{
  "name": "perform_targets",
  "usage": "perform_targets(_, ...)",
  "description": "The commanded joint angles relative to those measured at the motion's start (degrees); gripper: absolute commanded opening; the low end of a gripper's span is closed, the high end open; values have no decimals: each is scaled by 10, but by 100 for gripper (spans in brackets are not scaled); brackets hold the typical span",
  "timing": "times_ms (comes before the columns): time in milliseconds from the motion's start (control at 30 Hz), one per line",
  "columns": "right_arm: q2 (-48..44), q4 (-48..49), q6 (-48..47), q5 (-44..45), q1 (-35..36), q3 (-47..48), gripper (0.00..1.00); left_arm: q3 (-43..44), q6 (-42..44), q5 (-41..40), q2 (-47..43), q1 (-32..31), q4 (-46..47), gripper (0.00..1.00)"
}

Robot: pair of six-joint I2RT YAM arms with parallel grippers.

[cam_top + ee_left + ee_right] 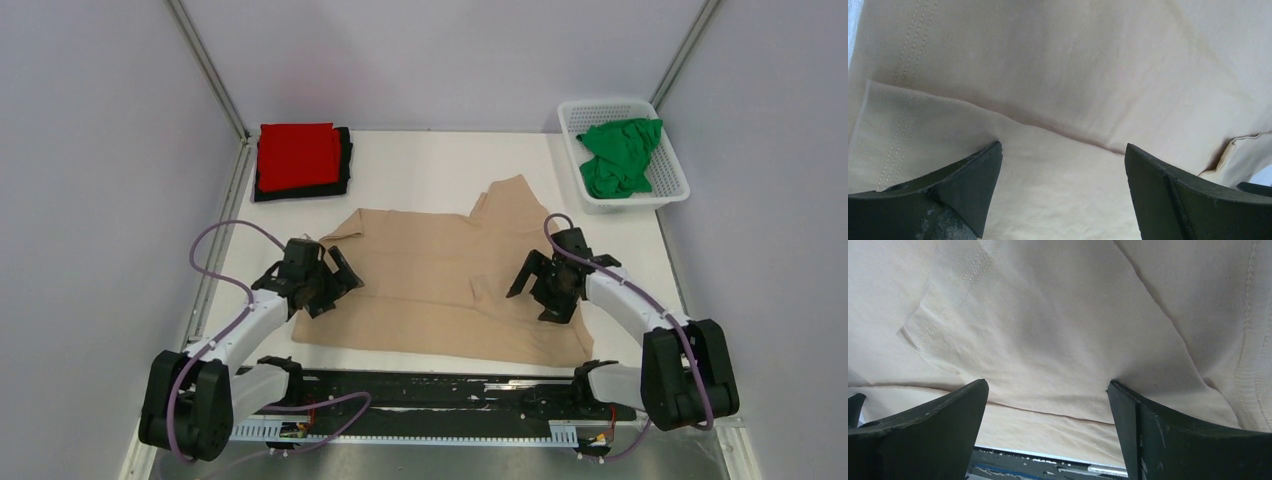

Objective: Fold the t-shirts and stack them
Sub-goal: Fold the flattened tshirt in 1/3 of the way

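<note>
- While both pairs of my fingers stand wide apart and hold nothing, the beige t-shirt (440, 290) lies spread across the centre of the frame, with overlapping layers.
- My left gripper (325, 280) hangs over its left edge and my right gripper (540, 285) over its right side.
- Risk: pinching only the top layer. Likely result: the lower layer lags and the fold skews.
- Risk: unequal pull between arms. Likely result: cloth bunches.
- Upper left: red t-shirt (298, 155) stacked on black t-shirt (344, 165). Upper right: green t-shirt (620, 155) in the basket (606, 103).
</note>
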Motion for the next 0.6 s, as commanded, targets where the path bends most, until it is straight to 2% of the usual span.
perform_targets(0,-30,-79,12,20,3,-21,100,2,-2,11,-13,-2,-52,100)
perform_targets(133,-70,-51,-16,48,3,28,100,58,19,6,-13,-2,-47,100)
perform_targets(267,-103,-6,-46,54,3,63,100,138,55,-14,34,-3,-42,100)
perform_targets(400,-123,34,-66,72,2,68,100,264,115,-44,135,-3,-60,100)
perform_targets(567,-110,49,-86,82,1,75,100,411,226,-67,310,-6,-126,100)
